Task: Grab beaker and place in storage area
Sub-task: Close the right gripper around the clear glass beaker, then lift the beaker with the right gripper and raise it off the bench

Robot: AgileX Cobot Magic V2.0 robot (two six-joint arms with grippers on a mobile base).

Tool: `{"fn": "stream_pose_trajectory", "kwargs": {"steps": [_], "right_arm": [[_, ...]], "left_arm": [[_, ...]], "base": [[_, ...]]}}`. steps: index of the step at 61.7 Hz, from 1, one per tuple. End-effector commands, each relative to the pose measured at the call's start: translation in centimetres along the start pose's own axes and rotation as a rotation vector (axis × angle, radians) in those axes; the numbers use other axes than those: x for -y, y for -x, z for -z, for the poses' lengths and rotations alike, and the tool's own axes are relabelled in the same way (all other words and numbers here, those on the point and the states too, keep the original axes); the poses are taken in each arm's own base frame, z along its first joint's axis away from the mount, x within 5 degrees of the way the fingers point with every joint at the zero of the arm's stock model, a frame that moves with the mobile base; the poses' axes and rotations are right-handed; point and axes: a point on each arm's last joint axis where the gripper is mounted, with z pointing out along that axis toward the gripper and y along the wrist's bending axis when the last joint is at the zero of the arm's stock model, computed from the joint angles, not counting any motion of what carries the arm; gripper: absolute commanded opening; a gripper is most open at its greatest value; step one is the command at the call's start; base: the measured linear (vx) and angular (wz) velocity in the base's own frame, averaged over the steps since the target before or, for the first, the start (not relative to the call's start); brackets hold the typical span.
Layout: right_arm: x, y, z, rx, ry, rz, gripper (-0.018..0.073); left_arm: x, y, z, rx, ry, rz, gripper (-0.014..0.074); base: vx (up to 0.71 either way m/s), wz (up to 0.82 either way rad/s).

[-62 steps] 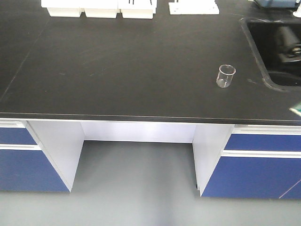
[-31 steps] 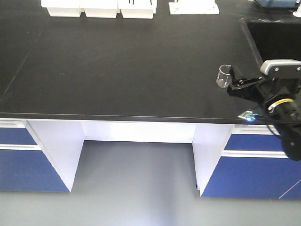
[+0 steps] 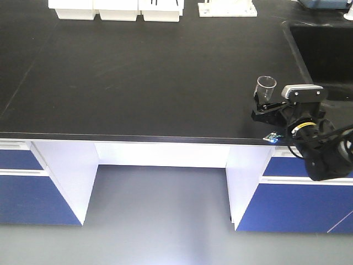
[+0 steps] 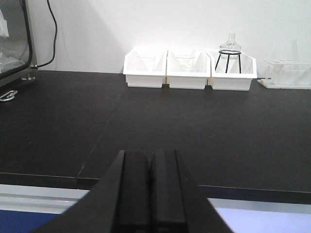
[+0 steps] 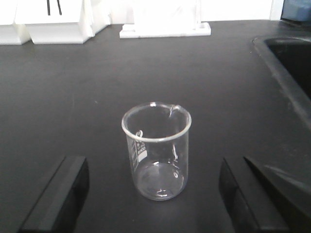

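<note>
The beaker [image 3: 266, 88] is a small clear glass with a flared rim, standing upright on the black counter [image 3: 154, 83] near its front right, left of the sink. My right gripper [image 3: 263, 106] sits just in front of it, open. In the right wrist view the beaker [image 5: 156, 150] stands centred just ahead of the two black fingers [image 5: 63, 189], touching neither. My left gripper [image 4: 151, 162] is shut with nothing in it, hovering at the counter's front edge. The storage area is out of view.
A sink [image 3: 325, 55] is sunk into the counter on the right. White trays [image 4: 189, 68] line the back wall, one holding a flask on a wire stand [image 4: 228, 48]. A white rack [image 3: 226, 8] stands beside them. Blue cabinets [image 3: 303, 204] sit below.
My right arm came in from the right and has slid left and down, so its open fingers now sit just in front of the beaker. The beaker has not moved.
</note>
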Motion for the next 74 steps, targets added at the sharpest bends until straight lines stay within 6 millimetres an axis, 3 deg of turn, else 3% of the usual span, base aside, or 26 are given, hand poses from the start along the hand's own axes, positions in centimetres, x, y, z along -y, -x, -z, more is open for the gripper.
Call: {"fn": "stream_pose_trajectory", "kwargs": {"steps": [1, 29, 55, 62, 74], "right_arm": [[0.0, 2.4, -0.9, 0.155, 0.019, 0.020, 0.0593], [0.3, 2.3, -5.9, 0.203, 0.037, 0.012, 0.0593], [0.7, 1.4, -7.7, 0.171, 0.029, -0.002, 0.0580], [0.7, 1.5, -7.7, 0.190, 0.029, -0.003, 0.0510], [0.6, 2.0, -7.6, 0.232, 0.034, 0.000, 0.0202]], "left_arm": [[0.2, 0.1, 0.0, 0.076, -0.029, 0.011, -0.0008], [0.2, 0.1, 0.0, 0.076, -0.029, 0.011, -0.0008], [0.2, 0.1, 0.0, 0.076, -0.029, 0.011, -0.0008], [0.2, 0.1, 0.0, 0.076, -0.029, 0.011, -0.0008], [0.2, 0.1, 0.0, 0.076, -0.029, 0.011, -0.0008]], "base": [[0.00, 0.00], [0.00, 0.00], [0.00, 0.00], [0.00, 0.00], [0.00, 0.00]]}}
